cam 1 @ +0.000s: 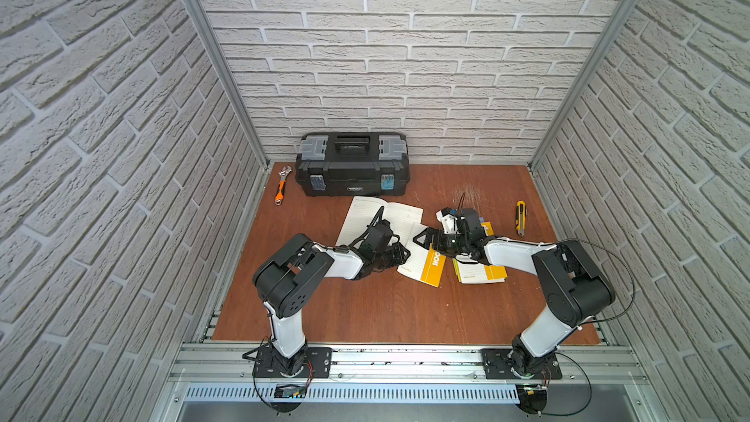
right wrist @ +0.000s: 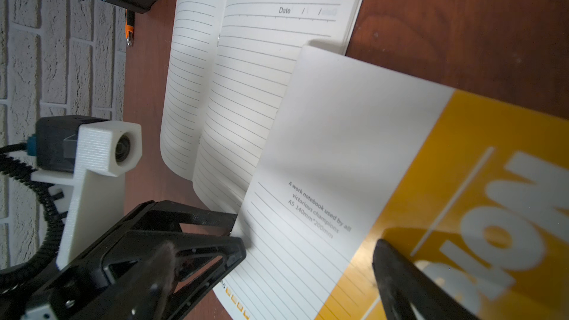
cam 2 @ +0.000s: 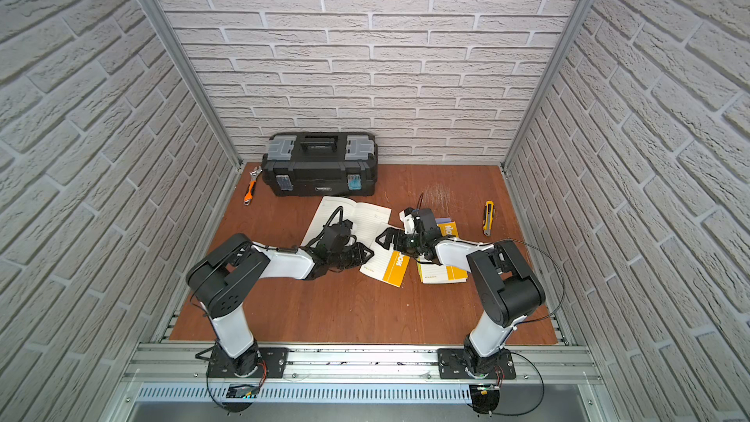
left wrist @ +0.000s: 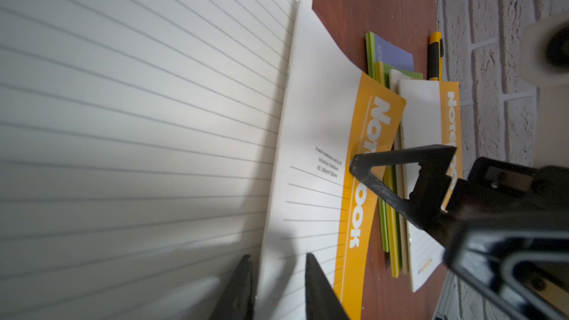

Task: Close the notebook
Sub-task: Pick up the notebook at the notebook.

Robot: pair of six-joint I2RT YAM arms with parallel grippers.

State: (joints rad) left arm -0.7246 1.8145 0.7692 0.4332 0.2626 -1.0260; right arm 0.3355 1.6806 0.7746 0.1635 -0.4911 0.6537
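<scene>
A: Which step is in hand?
B: Closing is judged half done. The notebook (cam 1: 399, 217) is laid open on the worktop (cam 1: 365, 310) under the left end effector (left wrist: 278, 287); its cover (right wrist: 338, 149) is lifted between that one and the right end effector (cam 1: 422, 238). Next, the cover must be swung over the pages.
A: The left one?
B: Narrowly parted; the cover's edge is straddled, no clamp seen.
A: The right one?
B: Spread wide, nothing held; one fingertip (left wrist: 357, 164) is pressed against the cover's yellow band.

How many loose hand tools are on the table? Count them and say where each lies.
2. A wrench lies just left of the toolbox; a yellow utility knife lies at the far right of the table. The closed toolbox may hide more.
</scene>
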